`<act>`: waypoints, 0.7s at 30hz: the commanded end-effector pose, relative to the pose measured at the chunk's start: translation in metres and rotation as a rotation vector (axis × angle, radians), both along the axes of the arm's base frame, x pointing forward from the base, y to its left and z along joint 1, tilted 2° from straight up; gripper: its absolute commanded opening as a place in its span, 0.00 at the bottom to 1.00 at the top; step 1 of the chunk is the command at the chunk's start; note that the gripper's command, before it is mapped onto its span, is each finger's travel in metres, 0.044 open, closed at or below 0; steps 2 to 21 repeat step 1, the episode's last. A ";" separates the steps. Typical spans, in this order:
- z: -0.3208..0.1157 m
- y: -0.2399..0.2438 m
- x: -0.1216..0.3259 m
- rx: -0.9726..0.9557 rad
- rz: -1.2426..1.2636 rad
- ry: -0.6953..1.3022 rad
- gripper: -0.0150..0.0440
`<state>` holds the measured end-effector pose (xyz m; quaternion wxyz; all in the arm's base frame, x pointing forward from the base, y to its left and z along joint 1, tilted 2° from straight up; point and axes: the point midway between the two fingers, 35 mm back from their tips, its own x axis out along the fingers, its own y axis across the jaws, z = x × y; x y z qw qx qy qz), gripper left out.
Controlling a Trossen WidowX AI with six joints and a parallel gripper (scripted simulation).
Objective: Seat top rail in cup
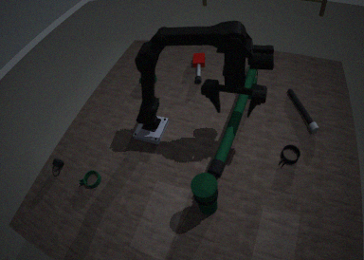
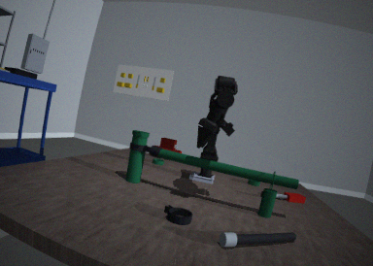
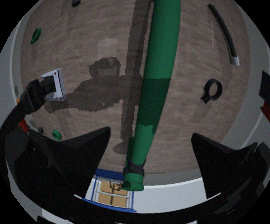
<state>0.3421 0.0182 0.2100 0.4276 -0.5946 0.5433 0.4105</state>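
Hovering above round green rail (image 1: 227, 140) (image 2: 228, 169) (image 3: 156, 80), tool (image 1: 234, 107) (image 2: 199, 136) (image 3: 154, 135) open.

Dim light; pale grey walls (image 2: 272, 74), a blue table (image 2: 29, 82), a pegboard (image 2: 144, 89) holding yellow pieces (image 2: 160, 89).

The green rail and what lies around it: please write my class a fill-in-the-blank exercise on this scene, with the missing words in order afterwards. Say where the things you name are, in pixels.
1. The long rail (image 1: 227, 139) (image 2: 233, 170) (image 3: 161, 55) is coloured ____.
2. The end effector (image 1: 234, 112) (image 3: 154, 135) has its fingers spread apart, so it is ____.
3. The rail's end near the big post (image 1: 205, 186) (image 2: 135, 166) meets a cup (image 1: 216, 167) (image 2: 154, 150) coloured ____.
4. The dark rod (image 1: 300, 105) (image 2: 267, 239) (image 3: 223, 31) has one end coloured ____.

Missing words: green; open; black; white.
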 end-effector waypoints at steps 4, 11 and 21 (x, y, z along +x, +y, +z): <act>0.000 0.000 0.000 -0.004 0.005 0.003 1.00; 0.000 0.000 0.000 -0.004 0.005 0.003 1.00; 0.000 0.000 0.000 -0.004 0.005 0.003 1.00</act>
